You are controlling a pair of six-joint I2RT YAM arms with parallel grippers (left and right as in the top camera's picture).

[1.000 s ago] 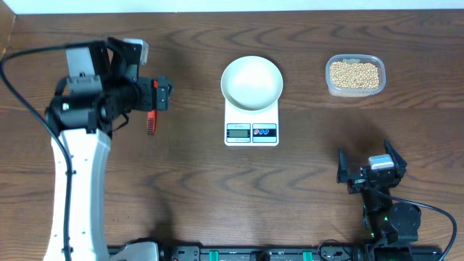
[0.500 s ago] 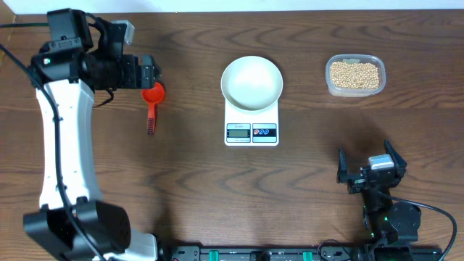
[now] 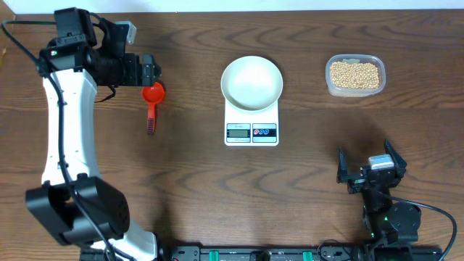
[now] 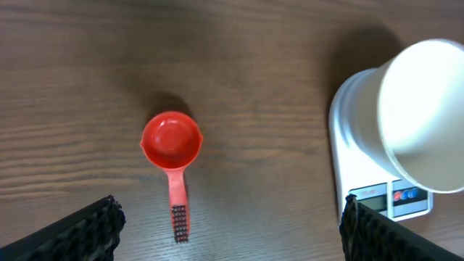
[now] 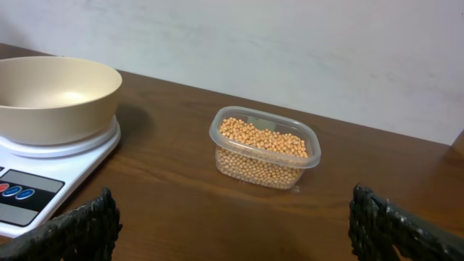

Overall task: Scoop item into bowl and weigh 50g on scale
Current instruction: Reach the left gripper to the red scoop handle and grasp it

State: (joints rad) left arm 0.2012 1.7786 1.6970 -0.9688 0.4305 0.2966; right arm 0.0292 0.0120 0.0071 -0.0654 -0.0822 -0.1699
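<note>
The dark brown wooden table (image 3: pixel 304 210) fills the overhead view. The white left arm (image 3: pixel 65 130) reaches up the far left side, and its left gripper (image 3: pixel 149 71) hovers with fingers spread wide, holding nothing, high above the cup of the scoop. The right gripper (image 3: pixel 368 167) sits low at the near right, fingers also wide apart and empty, well away from everything. In the centre is the small white rectangular digital scale (image 3: pixel 251 131), display facing the robot. The round white bowl (image 3: pixel 251 83) stands on its platform, empty. The clear rounded plastic tub (image 3: pixel 328 78) is far right. The small red plastic scoop (image 3: pixel 153 93) lies flat, cup up. The pale tan beans (image 3: pixel 354 75) are all in the tub.
</note>
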